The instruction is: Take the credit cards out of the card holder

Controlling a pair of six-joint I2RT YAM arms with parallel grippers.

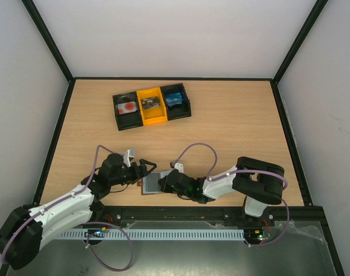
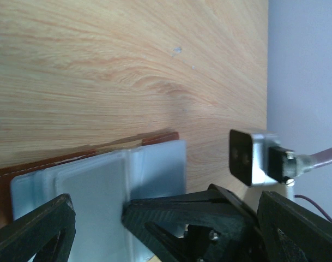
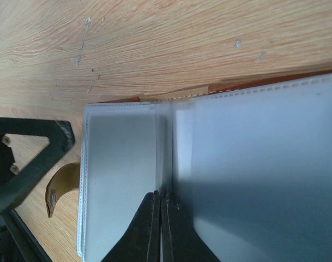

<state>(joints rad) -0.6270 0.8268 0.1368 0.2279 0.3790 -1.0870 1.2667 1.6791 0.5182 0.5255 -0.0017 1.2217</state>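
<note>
Left gripper (image 1: 145, 172): low at the table's (image 1: 238, 144) near edge, left of centre, fingers (image 2: 40, 232) spread wide and gripping nothing.

Card holder (image 1: 153, 185): lies open and flat just right of it, grey-blue panels up. Its brown tab (image 3: 59, 188) sticks out beside the left finger.

Right gripper (image 1: 162, 183): fingers pressed together, tips on the fold between two panels and covering it. Cannot tell whether they pinch a sleeve edge. In the left wrist view this tip shows between the left fingers, so the holder is crowded.

Three-bin tray (image 1: 153, 119): toward the far edge, well apart. Credit cards (image 1: 175, 98) lie inside, the right bin's one blue.
</note>
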